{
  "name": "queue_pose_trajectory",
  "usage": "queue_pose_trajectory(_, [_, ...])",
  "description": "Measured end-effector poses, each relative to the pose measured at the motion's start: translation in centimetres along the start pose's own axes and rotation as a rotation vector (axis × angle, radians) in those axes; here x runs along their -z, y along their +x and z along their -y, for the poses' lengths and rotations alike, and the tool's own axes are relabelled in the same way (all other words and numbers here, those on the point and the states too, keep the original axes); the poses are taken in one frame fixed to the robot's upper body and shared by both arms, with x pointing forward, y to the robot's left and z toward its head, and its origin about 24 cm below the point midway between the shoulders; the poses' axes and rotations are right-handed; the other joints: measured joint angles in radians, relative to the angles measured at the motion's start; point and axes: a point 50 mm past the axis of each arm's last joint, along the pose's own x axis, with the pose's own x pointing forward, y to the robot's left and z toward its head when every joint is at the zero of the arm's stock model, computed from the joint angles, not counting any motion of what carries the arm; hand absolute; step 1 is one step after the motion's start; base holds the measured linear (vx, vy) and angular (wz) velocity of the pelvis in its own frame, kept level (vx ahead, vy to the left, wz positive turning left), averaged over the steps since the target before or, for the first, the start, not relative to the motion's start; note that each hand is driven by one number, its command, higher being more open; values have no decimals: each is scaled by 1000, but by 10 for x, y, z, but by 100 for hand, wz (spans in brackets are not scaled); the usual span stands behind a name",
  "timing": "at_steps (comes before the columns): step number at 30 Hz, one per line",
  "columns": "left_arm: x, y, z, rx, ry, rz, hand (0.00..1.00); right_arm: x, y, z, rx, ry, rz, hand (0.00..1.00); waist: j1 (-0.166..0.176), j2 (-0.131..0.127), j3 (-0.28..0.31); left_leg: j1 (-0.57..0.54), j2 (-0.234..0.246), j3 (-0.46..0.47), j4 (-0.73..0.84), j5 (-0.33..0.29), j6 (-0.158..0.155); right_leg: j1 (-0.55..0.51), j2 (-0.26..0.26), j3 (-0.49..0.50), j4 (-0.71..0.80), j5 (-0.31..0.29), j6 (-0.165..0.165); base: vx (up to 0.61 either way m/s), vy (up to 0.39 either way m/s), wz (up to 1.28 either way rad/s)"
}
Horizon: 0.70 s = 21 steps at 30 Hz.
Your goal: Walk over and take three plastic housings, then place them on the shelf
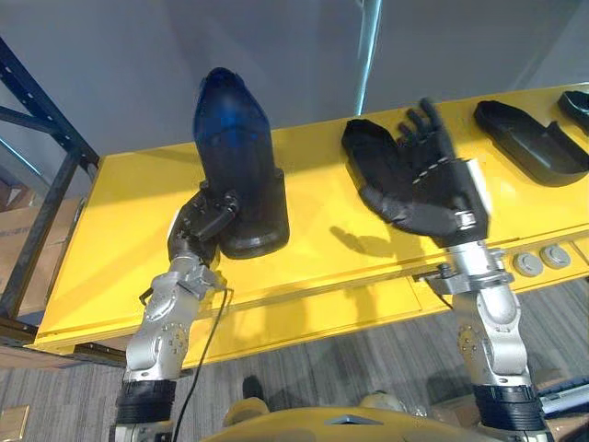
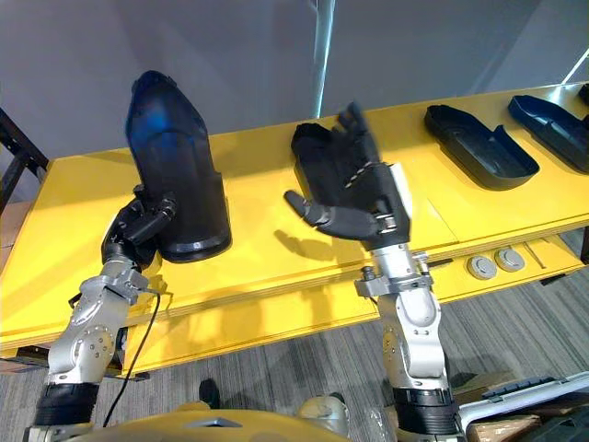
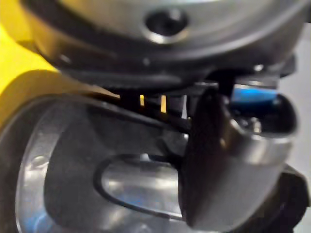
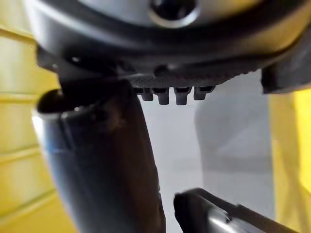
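Four black plastic housings are showing on the yellow table (image 1: 120, 239). The left hand (image 1: 204, 221) is curling its fingers and thumb round the lower rim of the first housing (image 1: 235, 147). That housing is standing tilted on its broad end with its narrow end pointing up. Whether the broad end is resting on the table or riding just clear of it cannot be told.

The right hand (image 1: 433, 189) is holding nothing. Its fingers are standing straight and spread, and the palm is raised high in front of the near end of the second housing (image 1: 368, 147), which is lying flat. There is no contact between them. The third housing (image 1: 529, 138) and fourth housing (image 1: 575, 103) are lying further to the robot's right, well apart from both hands. A dark metal rack (image 1: 46, 175) is standing past the table's left end.

Assessment: pick-up is under way, with one housing of three in hand and none shelved.

Hazards noted:
- The left hand is gripping at one low edge only, so the long body above it is likely to pivot or slip out once walking begins.
- An open right hand coming down flat is liable to push the second housing along the smooth table instead of closing on it.
- Turning toward the rack with a housing held upright is risking a strike on the frame.
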Motion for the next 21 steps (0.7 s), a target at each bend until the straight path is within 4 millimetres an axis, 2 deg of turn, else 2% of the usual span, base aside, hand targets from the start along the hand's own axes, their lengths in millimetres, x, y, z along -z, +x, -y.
queue_pose_trajectory(4, [-9,19,0,9,26,6,0,3,5,-1,-30,-5,-19,100,5,6,2,-36,0,-1,1,17,3,-39,0,5,2,14,-2,-64,10,1])
queue_pose_trajectory(9, [-4,27,-7,-20,23,-37,0,-3,17,-2,-55,-17,16,100,-10,22,11,-33,1,1,3,25,6,-46,0,14,13,15,-2,-45,-2,-2])
queue_pose_trajectory(10, [-1,29,-7,-21,15,-59,100,-3,18,-2,-57,-18,17,100,-10,27,11,-32,2,1,3,26,7,-46,0,15,16,15,-3,-56,-7,-2])
queue_pose_trajectory(15, [5,42,-10,-66,8,-99,100,-1,24,-14,-114,0,17,100,-13,40,12,-26,4,7,0,28,7,-46,2,22,19,13,-5,-60,-5,-4])
queue_pose_trajectory(21, [4,58,-2,-81,12,-116,100,-8,39,-28,-187,9,61,100,-10,49,17,-36,8,13,0,27,13,-55,4,23,18,19,-5,-57,-4,0])
